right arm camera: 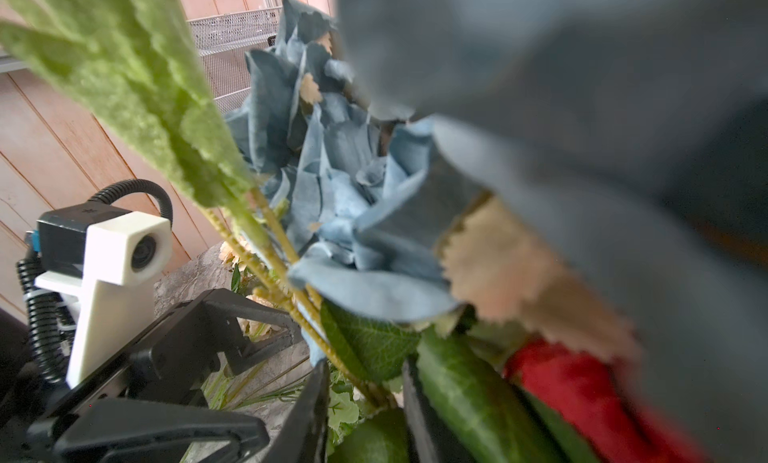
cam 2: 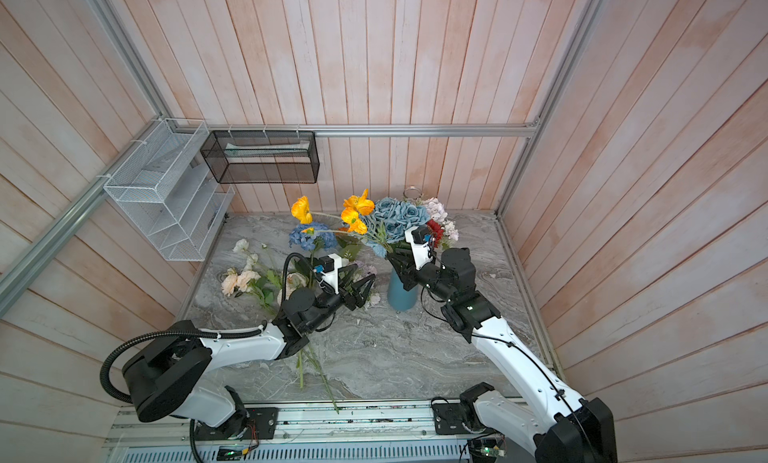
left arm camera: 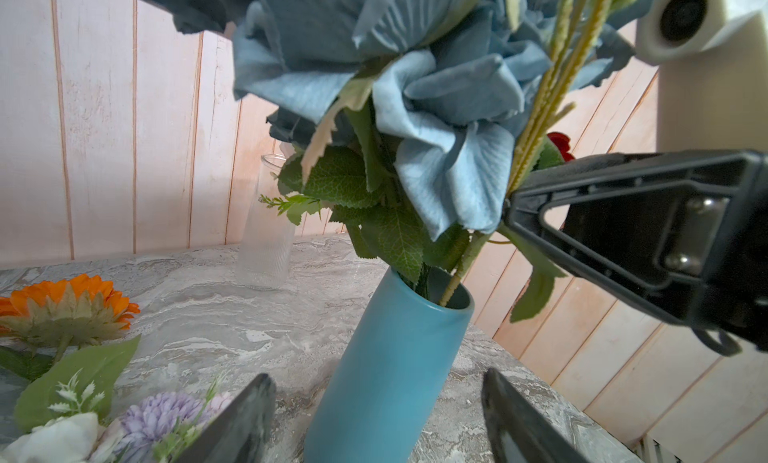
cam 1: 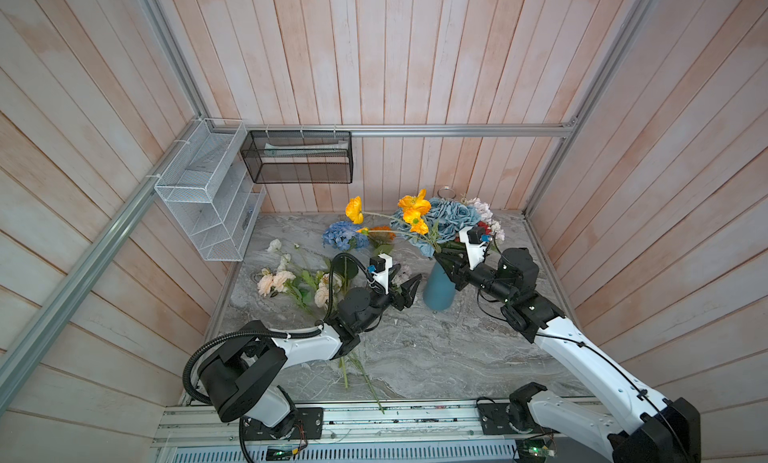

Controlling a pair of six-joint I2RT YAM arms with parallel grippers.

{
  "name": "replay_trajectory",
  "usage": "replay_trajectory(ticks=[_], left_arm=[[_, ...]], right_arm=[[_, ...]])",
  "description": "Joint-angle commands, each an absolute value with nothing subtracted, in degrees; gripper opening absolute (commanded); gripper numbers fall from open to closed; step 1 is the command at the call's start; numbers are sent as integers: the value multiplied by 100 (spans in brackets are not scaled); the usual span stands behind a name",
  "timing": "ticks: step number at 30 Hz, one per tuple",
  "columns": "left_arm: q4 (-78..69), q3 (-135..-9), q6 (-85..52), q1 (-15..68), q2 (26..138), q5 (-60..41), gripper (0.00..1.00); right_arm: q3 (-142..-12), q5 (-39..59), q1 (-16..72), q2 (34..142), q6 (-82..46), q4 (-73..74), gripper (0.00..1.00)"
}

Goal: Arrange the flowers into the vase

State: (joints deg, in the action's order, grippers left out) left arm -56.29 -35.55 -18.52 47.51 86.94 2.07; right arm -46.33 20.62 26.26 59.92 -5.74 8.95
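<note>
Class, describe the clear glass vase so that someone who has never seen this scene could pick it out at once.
On the grey marble tabletop, find the teal ceramic vase packed with flowers. Behind it, by the pink plank back wall, stands the tall clear ribbed glass vase. Unlike the teal one, it is see-through and holds no flowers.

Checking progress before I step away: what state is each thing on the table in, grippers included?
Blue vase: upright, holding blue roses and other blooms.
Glass vase: upright, empty.
Left gripper: open, empty, beside the blue vase.
Right gripper: jaws around yellow flowers' stems; grip unclear.
Loose flowers: lying on the table.
</note>
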Motion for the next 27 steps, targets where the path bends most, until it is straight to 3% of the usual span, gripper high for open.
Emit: replay_trajectory(ticks=[1, 7, 15, 27], left_arm=[[-5656, -3576, -1882, 4720, 8612, 369, 79], [-5699, -3507, -1904, 4711, 8594, 413, 79], [-5704, -3471, -1906, 4711, 8552, 458, 80], [-5734, -3433, -1951, 4707, 8482, 439, 80]], right_arm=[[-4735, 2022, 2688, 6120, -380, 792, 31], [-4709, 1846, 2689, 6222, -317, 901, 27], [-4476, 1646, 2689, 6027, -332, 915, 6], [-4201, 1583, 2689, 5931, -344, 823, 8]])
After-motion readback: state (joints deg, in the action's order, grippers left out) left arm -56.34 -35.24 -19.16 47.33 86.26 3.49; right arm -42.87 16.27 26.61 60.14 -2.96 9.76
